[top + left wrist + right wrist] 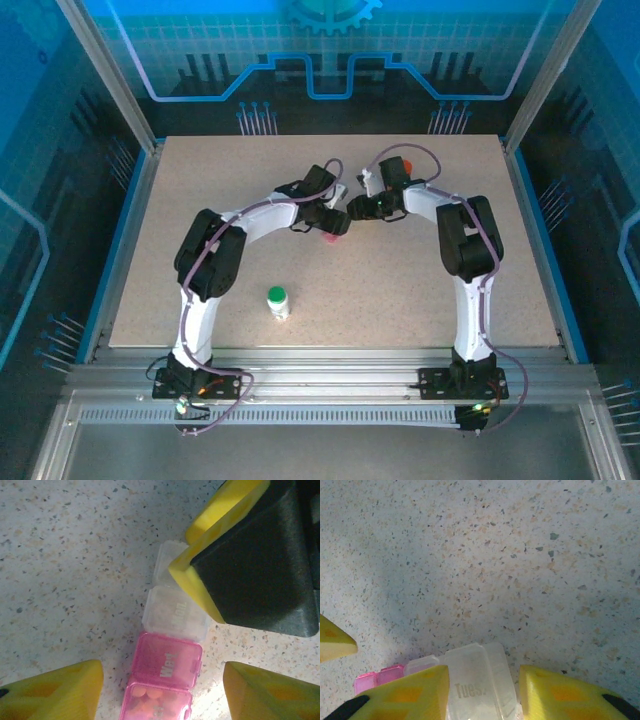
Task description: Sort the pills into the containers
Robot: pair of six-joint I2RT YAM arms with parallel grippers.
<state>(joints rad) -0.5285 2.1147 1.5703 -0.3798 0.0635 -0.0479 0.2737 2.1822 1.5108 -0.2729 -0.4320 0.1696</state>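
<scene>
My left fingers [50,692] stand open, one to each side of the pill strip [167,660] and touching neither edge. Right between their tips is a pink cell holding orange pills [150,702]. I can't tell whether its lid is up.

From there the strip's long axis runs straight away from me, through a second pink cell into clear ones, to my right fingers [405,697]. They stand close on either side of a clear cell [475,685] at that far end. I cannot tell whether they pinch it or only flank it.

So the pills lie at the left end, and I judge my left arm the nearer one for picking, with the right steadying.

Out on the bench [65,565], the green-capped bottle [278,301] stands well apart, toward the near edge on my left arm's side.
</scene>
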